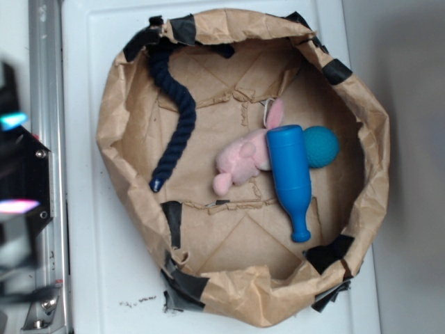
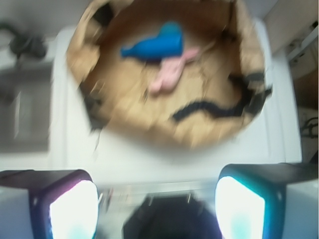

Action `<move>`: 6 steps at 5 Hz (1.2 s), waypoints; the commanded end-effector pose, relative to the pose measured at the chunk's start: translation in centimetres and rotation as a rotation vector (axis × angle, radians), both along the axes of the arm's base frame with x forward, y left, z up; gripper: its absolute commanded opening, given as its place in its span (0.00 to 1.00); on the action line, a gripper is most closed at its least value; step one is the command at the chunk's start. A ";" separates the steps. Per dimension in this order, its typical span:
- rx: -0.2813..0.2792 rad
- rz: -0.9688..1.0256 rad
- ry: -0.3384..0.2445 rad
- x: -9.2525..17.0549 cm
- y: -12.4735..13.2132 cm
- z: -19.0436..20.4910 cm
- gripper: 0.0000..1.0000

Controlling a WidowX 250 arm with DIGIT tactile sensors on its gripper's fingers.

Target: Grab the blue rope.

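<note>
Navy blue rope [image 1: 178, 125] [image 2: 207, 110], curved, lengthwise top-to-bottom, seemingly lighter tip lowermost

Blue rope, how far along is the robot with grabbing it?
Nothing looks done: the blue rope lies untouched in the paper bag, beside the pink toy. The gripper is open and empty, outside the bag. Reaching in, closing and lifting remain.

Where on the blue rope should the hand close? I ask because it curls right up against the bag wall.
Probably on the blue rope's lower stretch, above its free tip, coming straight down from above with the fingers across its width. That part lies flat on the paper bag's floor, apart from the pink plush toy, while the upper end hugs the wall.
</note>
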State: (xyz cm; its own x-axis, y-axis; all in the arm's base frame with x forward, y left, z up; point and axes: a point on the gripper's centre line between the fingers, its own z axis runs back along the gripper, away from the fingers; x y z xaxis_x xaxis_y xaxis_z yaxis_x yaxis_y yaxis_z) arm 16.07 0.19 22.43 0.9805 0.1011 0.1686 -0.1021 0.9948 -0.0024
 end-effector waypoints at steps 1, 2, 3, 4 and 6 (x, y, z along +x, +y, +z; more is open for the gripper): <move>0.171 0.291 0.040 6.1 3.8 -6.6 1.00; 0.268 0.314 0.103 6.9 5.2 -11.1 1.00; 0.250 0.059 0.115 7.6 5.3 -14.7 1.00; 0.196 -0.107 0.031 7.4 6.2 -15.6 1.00; 0.195 -0.037 0.060 6.0 9.6 -16.2 1.00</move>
State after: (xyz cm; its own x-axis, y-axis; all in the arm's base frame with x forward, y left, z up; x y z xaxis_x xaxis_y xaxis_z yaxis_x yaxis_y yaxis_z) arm 22.02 8.31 5.49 0.9960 -0.0025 0.0893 -0.0145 0.9819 0.1890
